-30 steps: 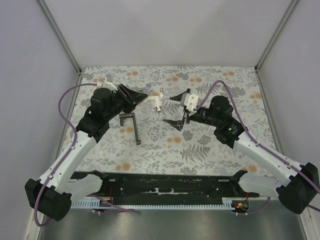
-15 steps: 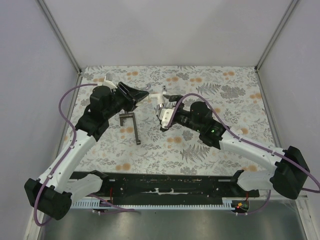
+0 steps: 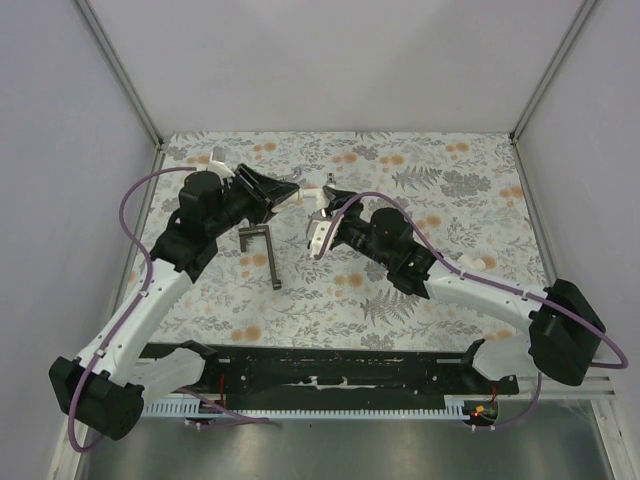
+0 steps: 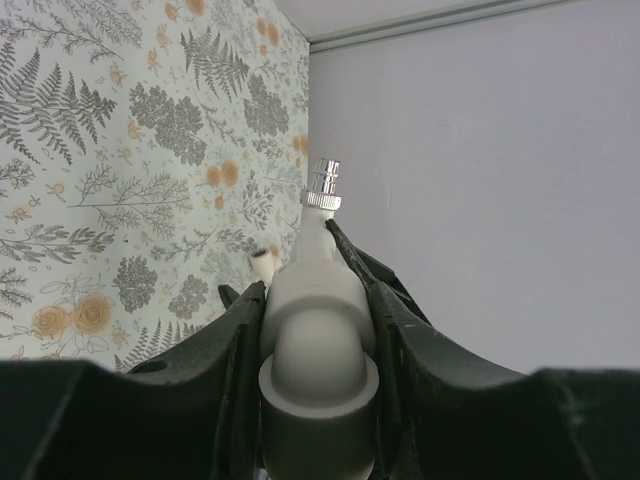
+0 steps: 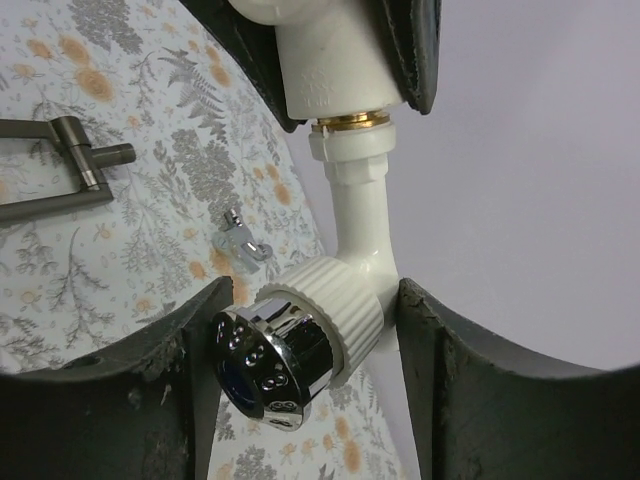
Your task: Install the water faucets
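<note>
From above: a second ago my right jaws stood spread, well off to the right of the faucet (image 3: 303, 193). That arm has since swung in across the bench (image 3: 470, 200), and its jaws now sit at the faucet's free end, facing my left jaws. The left jaws have kept the piece aloft over the far middle of the bench. The dark hook-shaped tool (image 3: 262, 248) lies where it lay, near my left wrist.

Left wrist: my left jaws are clamped on the faucet's fat white body, and its silvery nipple (image 4: 324, 183) points away past the fingertips.

Right wrist: my right jaws are closed, one finger on each side of the ribbed collar (image 5: 325, 315) behind the chrome cap (image 5: 265, 365) — pinching it, as far as I can judge. A tiny grey metal piece (image 5: 243, 243) lies on the bench beyond.

The approach looks finished to me — my right jaws have just closed on the collar, and an off-centre squeeze could twist the faucet in my left grip.
</note>
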`<move>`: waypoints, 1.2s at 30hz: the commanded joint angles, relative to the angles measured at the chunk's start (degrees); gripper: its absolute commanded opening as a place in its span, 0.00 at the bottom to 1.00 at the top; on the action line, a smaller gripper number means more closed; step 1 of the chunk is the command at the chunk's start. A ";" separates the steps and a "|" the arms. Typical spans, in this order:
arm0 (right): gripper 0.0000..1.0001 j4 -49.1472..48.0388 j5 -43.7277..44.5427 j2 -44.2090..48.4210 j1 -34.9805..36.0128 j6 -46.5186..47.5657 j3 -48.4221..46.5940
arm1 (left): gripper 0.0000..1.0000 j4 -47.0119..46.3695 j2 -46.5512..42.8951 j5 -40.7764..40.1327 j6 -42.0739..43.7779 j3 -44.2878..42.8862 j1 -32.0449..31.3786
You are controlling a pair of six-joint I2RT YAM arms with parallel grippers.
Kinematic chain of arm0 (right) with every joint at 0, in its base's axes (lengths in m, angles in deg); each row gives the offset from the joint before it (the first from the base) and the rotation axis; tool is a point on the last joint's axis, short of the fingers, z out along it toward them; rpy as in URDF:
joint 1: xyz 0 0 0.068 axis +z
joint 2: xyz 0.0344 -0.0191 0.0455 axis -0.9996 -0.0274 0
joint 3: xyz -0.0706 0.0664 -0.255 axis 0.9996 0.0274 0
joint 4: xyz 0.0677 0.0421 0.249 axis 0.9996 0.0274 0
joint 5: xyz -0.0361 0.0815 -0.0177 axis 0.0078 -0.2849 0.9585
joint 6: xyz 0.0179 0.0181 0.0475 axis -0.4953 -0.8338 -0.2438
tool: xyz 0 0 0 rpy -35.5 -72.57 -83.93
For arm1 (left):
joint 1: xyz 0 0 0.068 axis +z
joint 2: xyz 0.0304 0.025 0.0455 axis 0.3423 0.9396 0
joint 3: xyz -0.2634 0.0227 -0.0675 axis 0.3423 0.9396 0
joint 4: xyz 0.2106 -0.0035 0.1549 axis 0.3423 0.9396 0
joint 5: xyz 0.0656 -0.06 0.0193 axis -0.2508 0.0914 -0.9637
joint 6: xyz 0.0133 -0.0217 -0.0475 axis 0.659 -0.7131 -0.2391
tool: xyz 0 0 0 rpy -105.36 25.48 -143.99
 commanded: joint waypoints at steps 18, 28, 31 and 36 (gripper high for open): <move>0.10 59.27 -40.74 5.23 -10.34 -36.64 -28.31 | 0.02 -3.56 -11.36 44.92 89.48 3.12 -0.26; 0.25 65.77 -50.97 0.48 -19.32 -45.37 -34.11 | 0.02 5.83 -12.85 54.61 94.11 3.27 -0.26; 0.49 66.05 -47.30 0.91 -19.32 -43.88 -35.34 | 0.02 -2.96 -13.55 50.66 85.58 6.70 -0.26; 0.78 63.95 -37.37 4.77 -19.32 -37.99 -34.91 | 0.02 -16.05 -13.03 35.49 65.67 10.13 -0.26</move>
